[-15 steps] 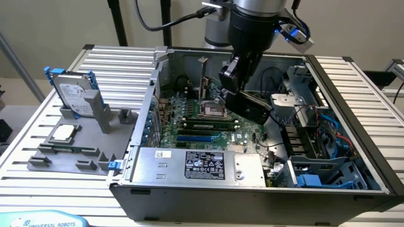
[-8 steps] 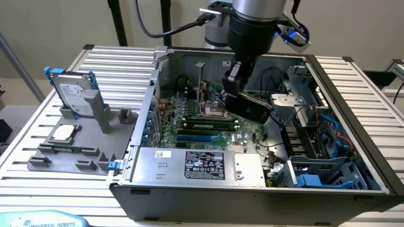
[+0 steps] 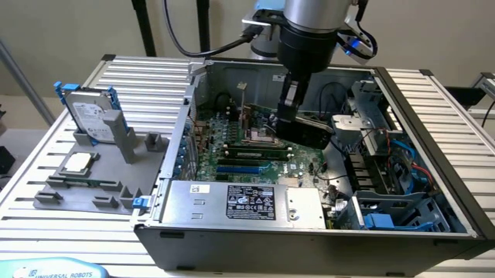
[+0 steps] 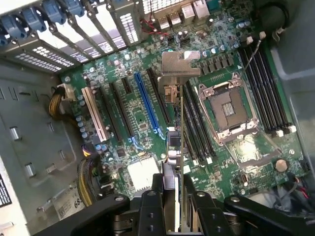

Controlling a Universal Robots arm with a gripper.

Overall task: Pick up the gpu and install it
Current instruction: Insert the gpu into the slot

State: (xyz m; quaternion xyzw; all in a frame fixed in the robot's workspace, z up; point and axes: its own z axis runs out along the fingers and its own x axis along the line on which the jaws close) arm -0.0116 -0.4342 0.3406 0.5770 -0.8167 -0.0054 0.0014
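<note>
Claw (image 4: 172,199) is clamped on gpu (image 4: 177,66); card is gripped edge-on between the fingers, bracket at the end far from claw. Gpu is held below claw, over motherboard (image 4: 123,64), inside case (image 3: 232,243). Blue slot (image 4: 146,101) is seen to one side of card, cpu socket (image 4: 227,110) to the other.

Exterior view looks down into the case (image 3: 309,246); wrist view sits close above its motherboard (image 4: 224,164).

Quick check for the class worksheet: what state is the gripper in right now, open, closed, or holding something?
Gripper: closed, holding the gpu edge-on over the motherboard.
</note>
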